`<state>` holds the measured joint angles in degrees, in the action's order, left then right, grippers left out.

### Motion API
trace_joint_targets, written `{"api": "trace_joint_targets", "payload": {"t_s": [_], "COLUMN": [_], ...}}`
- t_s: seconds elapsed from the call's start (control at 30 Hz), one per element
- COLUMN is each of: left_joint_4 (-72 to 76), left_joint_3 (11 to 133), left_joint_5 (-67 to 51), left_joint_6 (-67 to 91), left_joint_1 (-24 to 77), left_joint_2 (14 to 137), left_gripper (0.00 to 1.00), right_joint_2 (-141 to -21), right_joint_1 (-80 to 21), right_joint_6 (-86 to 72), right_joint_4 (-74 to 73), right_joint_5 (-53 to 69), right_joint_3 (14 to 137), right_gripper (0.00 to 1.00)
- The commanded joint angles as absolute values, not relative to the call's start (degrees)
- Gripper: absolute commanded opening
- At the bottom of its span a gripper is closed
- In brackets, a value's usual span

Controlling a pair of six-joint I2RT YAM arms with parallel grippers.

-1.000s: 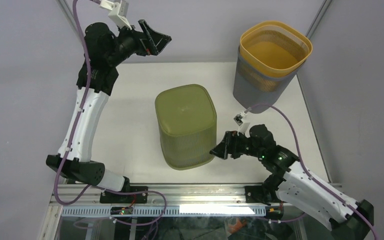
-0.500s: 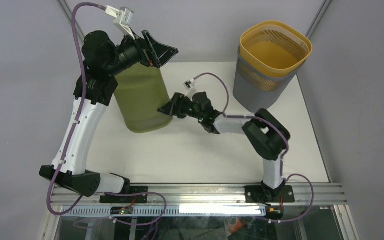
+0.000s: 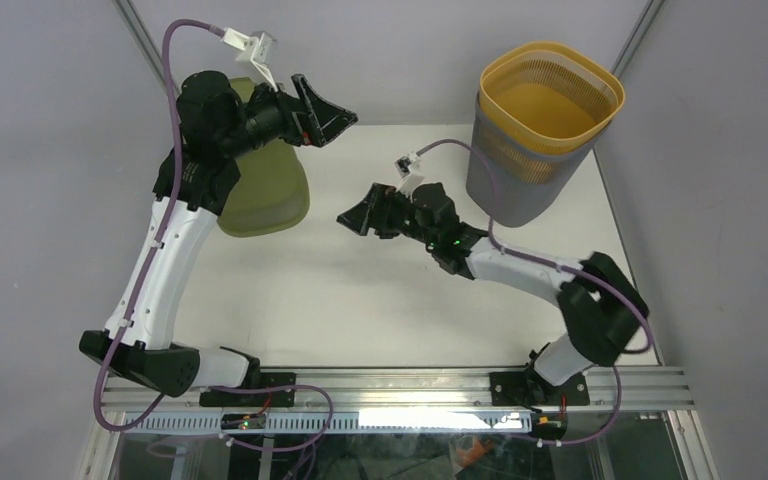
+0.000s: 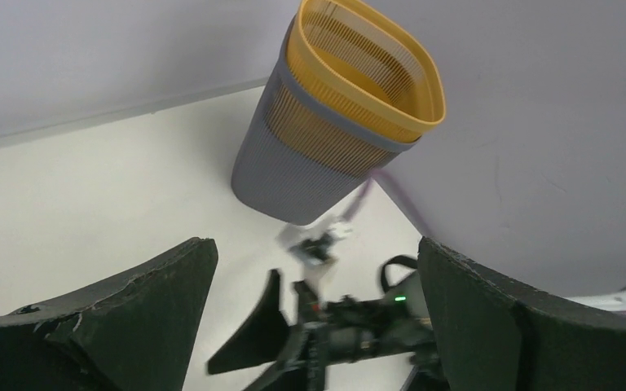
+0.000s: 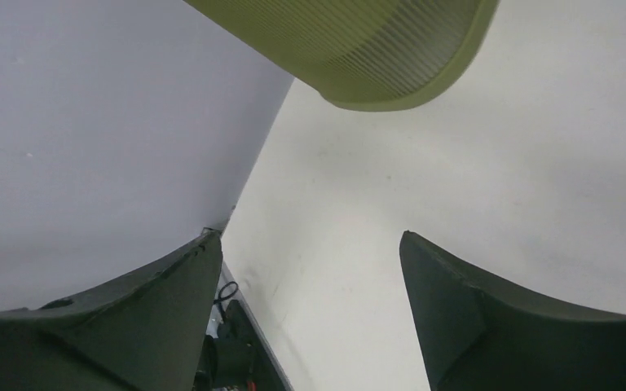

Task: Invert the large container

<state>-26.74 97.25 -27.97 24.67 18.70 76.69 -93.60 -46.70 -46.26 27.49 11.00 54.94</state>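
Two sets of fingers, both empty but moving. Left to right:

Far left of the desk (image 3: 360, 300): green ribbed container (image 3: 265, 195), upside down, close to the left wall, with my left forearm crossing over it. The arm hides its upper half in the top view. It rests on its own, mouth down. The right wrist view shows one rounded end above bare desk, apart from my fingertips.

Left fingers (image 3: 322, 115): spread wide, nothing between them, raised and pointing right, away from the container. That wrist view looks across at the baskets, not at the job.

Right fingers (image 3: 358, 215): also spread and empty, mid-desk, aimed left at the container, near but not touching.

Far right: orange basket (image 3: 550, 105) nested in a grey basket (image 3: 515, 185), upright, well apart. Not involved.

My read: the flip is done, with the container settled on its open end. How I'd do such a flip cleanly:
- Right fingers go in low, take the near rounded edge and pinch the wall lightly. The ribbed plastic looks thin and will likely flex and pop out under a hard squeeze.
- Left wrist swings round so the left fingers back the far side and stop it skating toward the wall.
- Roll it about the edge that sits on the desk rather than lifting. That puts less torque on a one-wall pinch.
- Confirm the open end is down and flat before letting go.

Risk: pushed without a backstop, it could roll off the left side.
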Motion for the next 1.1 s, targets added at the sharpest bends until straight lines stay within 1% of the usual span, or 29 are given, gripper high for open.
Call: {"api": "trace_joint_targets", "payload": {"t_s": [0.0,0.1,0.17,0.27,0.4,0.53,0.63,0.7,0.83,0.93,1.07], "left_joint_4": [-26.37,-26.77,-27.04,-28.26,-28.96,-28.75,-28.69,-28.67,-28.44,-28.3,-28.3], "left_joint_3": [95.55,93.78,92.87,92.31,92.31,92.29,92.22,91.76,90.13,89.14,88.95], "left_joint_5": [-26.15,-22.93,-20.53,-16.87,-14.25,-14.08,-14.63,-15.35,-16.06,-16.7,-17.56], "left_joint_6": [24.07,22.87,22.02,20.41,19.54,20.29,20.68,20.95,21.36,21.2,20.63], "left_joint_1": [19.17,21.7,24.12,27.76,32.62,35.01,35.78,36.09,36.38,36.47,36.47], "left_joint_2": [78.48,80.32,81.5,85.63,89.09,91.47,93.13,93.51,93.12,92.81,92.64], "left_gripper": [0.99,0.99,0.99,0.99,0.99,0.99,0.99,0.99,0.99,0.99,0.99], "right_joint_2": [-79.37,-71.76,-67.7,-63.96,-62.05,-62.51,-68.12,-73.16,-82.51,-88.03,-93.41], "right_joint_1": [-46.76,-46.75,-46.01,-43.43,-41.89,-40.55,-35.77,-30.23,-18.39,-14.45,-10.62], "right_joint_6": [-34.3,-27.95,-26.96,-23.05,-11.75,3.72,11.44,13.48,13.05,13.26,12.72], "right_joint_4": [1.88,-16.8,-27.47,-38.97,-43.92,-39.49,-41.06,-44.19,-49.98,-53.74,-57.04], "right_joint_5": [1.63,-9.39,-19.9,-27.04,-30.87,-36.05,-34.33,-31.17,-17.25,-10.25,-0.87], "right_joint_3": [59.27,63.55,67.13,75.4,87.88,92.54,98.21,102.89,112.74,118.54,122.07], "right_gripper": [0.84,0.87,0.91,0.94,0.95,0.95,0.98,0.98,0.96,0.96,0.95]}}
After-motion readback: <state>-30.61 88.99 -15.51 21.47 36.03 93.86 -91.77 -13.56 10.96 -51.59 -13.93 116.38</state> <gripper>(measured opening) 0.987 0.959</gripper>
